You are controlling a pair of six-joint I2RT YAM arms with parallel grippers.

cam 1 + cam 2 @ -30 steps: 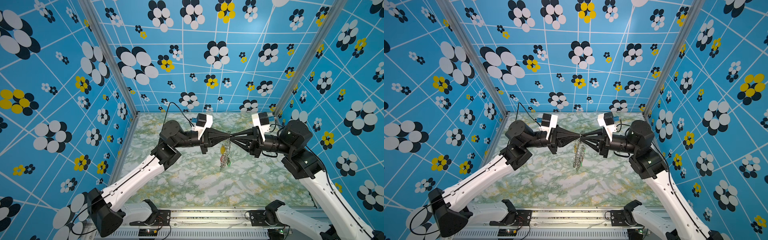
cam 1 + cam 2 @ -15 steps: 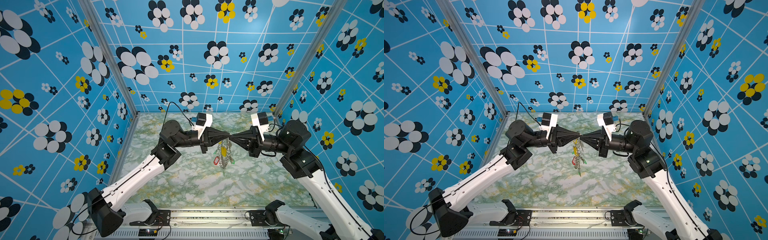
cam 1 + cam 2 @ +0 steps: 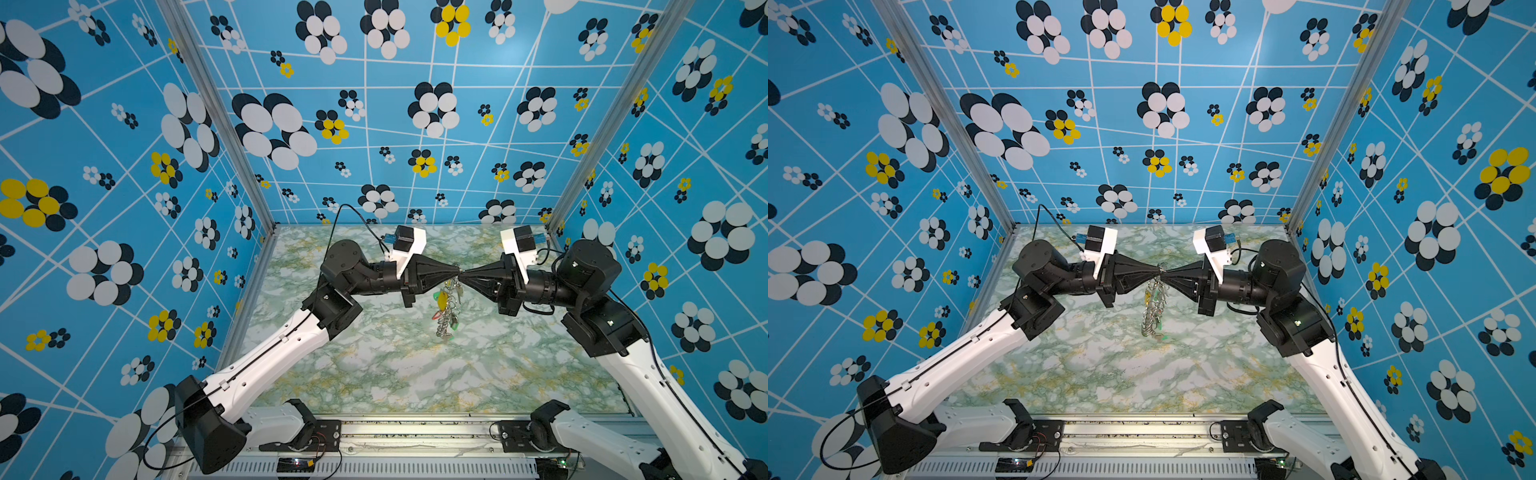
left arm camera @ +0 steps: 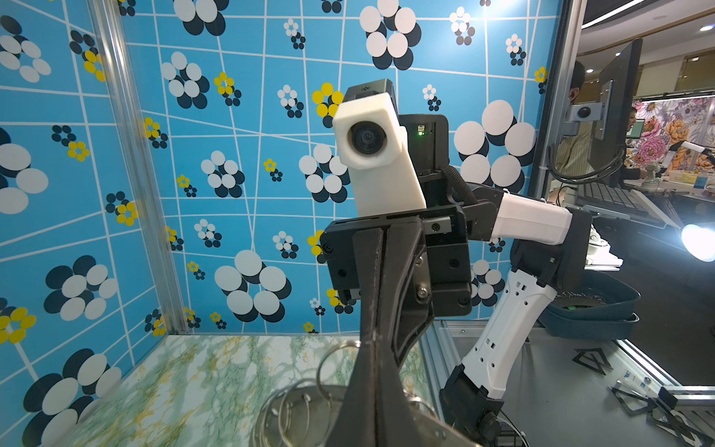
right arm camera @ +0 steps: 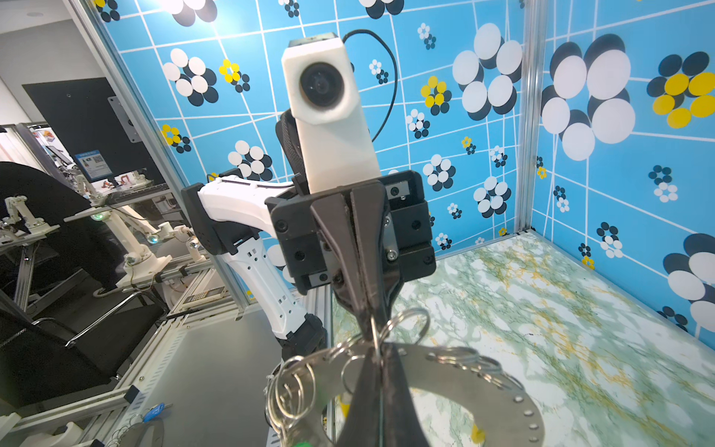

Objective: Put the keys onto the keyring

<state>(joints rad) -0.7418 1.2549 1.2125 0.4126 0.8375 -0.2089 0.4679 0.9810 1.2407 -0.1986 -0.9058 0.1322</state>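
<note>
The keyring [image 3: 448,316] is a flat grey metal disc fringed with wire loops. In both top views it hangs edge-on above the marble table, between the two arms. Keys [image 3: 443,300] with yellow, green and red tags dangle from it. My left gripper [image 3: 454,273] and right gripper [image 3: 465,274] meet tip to tip at its upper rim, both shut on it. In the right wrist view my right gripper [image 5: 374,346] pinches the disc [image 5: 464,377] beside its wire loops [image 5: 291,387]. The left wrist view shows my left gripper [image 4: 372,350] shut at the disc [image 4: 294,412] and a loop [image 4: 336,363].
The green-veined marble table [image 3: 415,374] lies below the hanging keyring [image 3: 1152,311]. Blue flowered walls [image 3: 124,208] close in the left, back and right sides. A metal rail [image 3: 374,432] with the arm bases runs along the front edge.
The hanging keys have swung and turned a little under the keyring. Both arms have stayed almost where they were.
</note>
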